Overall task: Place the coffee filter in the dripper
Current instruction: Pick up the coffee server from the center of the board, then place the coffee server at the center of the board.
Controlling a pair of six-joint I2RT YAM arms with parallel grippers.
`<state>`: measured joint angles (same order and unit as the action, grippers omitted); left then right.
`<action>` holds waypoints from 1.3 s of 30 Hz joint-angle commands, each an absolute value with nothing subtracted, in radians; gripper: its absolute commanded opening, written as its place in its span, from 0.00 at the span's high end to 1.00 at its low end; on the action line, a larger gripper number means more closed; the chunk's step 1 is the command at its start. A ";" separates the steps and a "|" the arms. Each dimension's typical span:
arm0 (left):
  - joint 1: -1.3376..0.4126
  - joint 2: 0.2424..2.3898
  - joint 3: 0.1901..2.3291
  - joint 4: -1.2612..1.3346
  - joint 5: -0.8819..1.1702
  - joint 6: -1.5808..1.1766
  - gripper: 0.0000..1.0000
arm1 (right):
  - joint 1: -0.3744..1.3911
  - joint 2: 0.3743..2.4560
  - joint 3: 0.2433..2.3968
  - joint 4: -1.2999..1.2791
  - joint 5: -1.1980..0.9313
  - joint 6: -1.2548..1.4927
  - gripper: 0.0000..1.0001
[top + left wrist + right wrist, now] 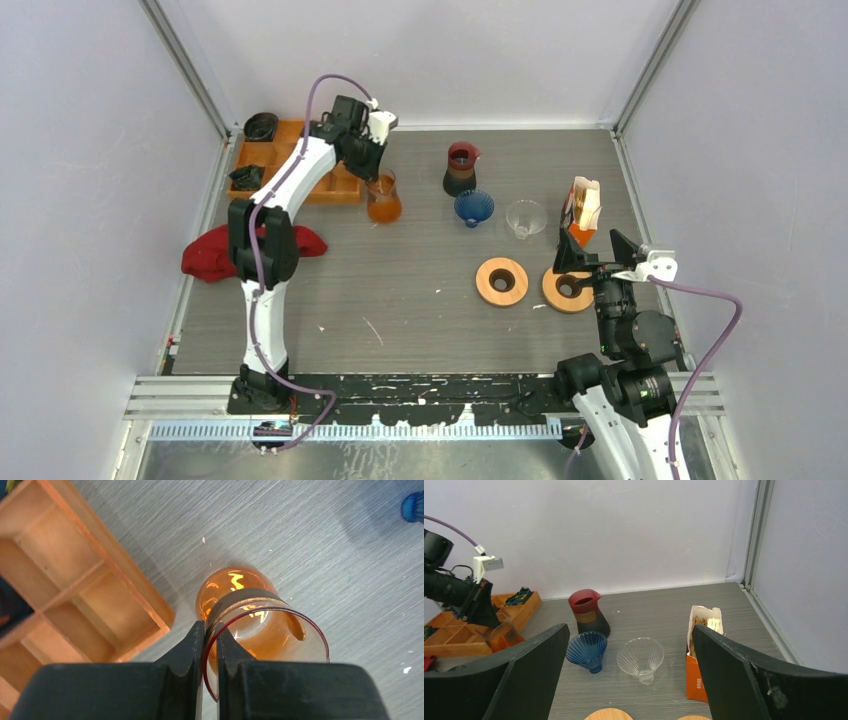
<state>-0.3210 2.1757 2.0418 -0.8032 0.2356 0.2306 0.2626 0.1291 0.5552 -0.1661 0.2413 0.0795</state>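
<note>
Basically the job isn't getting anywhere yet: no filter is sitting in either dripper.

Going big to small:
- wooden tray (345, 188), upper left of the top view, is holding a couple of dark bits in its far compartments; can't tell what they are. The near compartments are showing bare in the left wrist view.
- orange glass jug (231, 586), just right of the tray, is looking empty. The left gripper (210, 630) is pinching its rim, one finger inside and one outside.
- dark jug w/ red top (461, 168), upper centre; its contents aren't showing.
- filter box (702, 672), right side, is standing open w/ the paper filters (705, 625) packed upright inside, none pulled out.
- blue dripper (473, 207) and clear dripper (525, 217), side by side btwn the jugs and the box, are both sitting empty.

Right gripper (594, 250) is hanging wide open, gripping nothing, over the lower-right area near the box.

Left to do, as I'm judging it: pulling one filter from the box and seating it in a dripper.
</note>
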 commanded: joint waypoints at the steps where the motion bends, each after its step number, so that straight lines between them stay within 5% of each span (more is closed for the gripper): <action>1: -0.326 1.982 1.944 -0.655 0.165 0.054 1.00 | 0.269 0.122 0.563 -0.132 0.246 0.065 0.00; 25: -0.497 1.491 1.350 -0.782 -0.373 -0.642 1.00 | 0.271 0.077 0.563 -0.129 0.249 0.080 0.00; 39: -0.698 1.369 1.132 -0.782 -0.492 -0.949 1.00 | 0.272 0.090 0.562 -0.129 0.246 0.081 0.00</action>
<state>-0.6479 1.3960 1.1240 -0.8024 -0.4080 -0.8108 0.2668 0.0849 0.5552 -0.1658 0.2447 0.0811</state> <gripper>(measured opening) 0.098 0.999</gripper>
